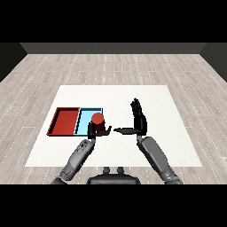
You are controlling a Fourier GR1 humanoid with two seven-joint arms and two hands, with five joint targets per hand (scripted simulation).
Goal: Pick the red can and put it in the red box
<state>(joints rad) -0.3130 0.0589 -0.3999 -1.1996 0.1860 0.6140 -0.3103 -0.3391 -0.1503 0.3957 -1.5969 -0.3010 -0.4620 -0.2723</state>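
The left hand (95,130) has its fingers curled round the red can (98,120), which stands upright over the near right edge of the light blue tray (85,116); the hand hides the can's base, so contact with the tray cannot be told. The red tray (64,121) lies just left. The right hand (138,119) has fingers spread straight, holding nothing, above the white surface (168,133).

A: What finishes will you find here?

B: At centre, your white table (168,133) looks matt and smooth. Around it, the floor (44,71) shows pale wood-grain planks.

A: And the left side?

B: The red can (97,119) and both trays, red tray (65,122) and light blue tray (85,119), look plain, smooth, unshiny. Your hands appear matt black.
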